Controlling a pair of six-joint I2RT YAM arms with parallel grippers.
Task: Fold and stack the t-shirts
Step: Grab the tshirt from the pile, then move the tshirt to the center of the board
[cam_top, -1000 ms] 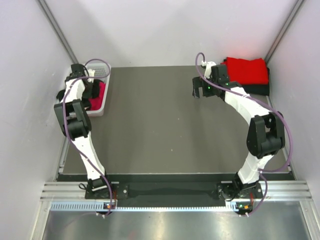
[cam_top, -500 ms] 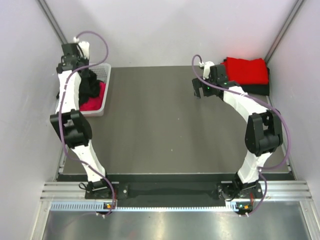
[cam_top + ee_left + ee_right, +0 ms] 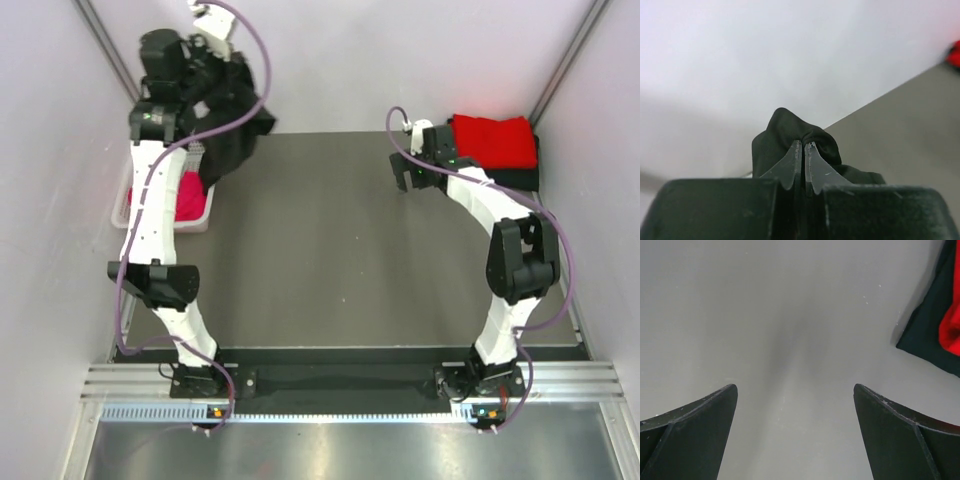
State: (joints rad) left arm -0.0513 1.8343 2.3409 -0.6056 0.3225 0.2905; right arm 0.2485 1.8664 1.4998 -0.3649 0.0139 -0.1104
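Observation:
My left gripper (image 3: 222, 62) is raised high at the back left, shut on a black t-shirt (image 3: 232, 125) that hangs down over the basket. In the left wrist view the jaws (image 3: 803, 146) pinch a fold of the black t-shirt (image 3: 785, 127). A pink-red t-shirt (image 3: 190, 195) lies in the white basket (image 3: 200, 222). A folded red t-shirt (image 3: 490, 140) lies on a folded black one (image 3: 515, 178) at the back right. My right gripper (image 3: 410, 175) is open and empty above the mat, left of that stack. The stack's edge (image 3: 935, 335) shows in the right wrist view.
The grey mat (image 3: 340, 250) covers the table between the arms. White walls close in the back and both sides. A metal rail (image 3: 350, 385) runs along the near edge by the arm bases.
My left arm has risen from the basket and lifted the black t-shirt high up and toward the right. The right gripper has shifted only slightly.

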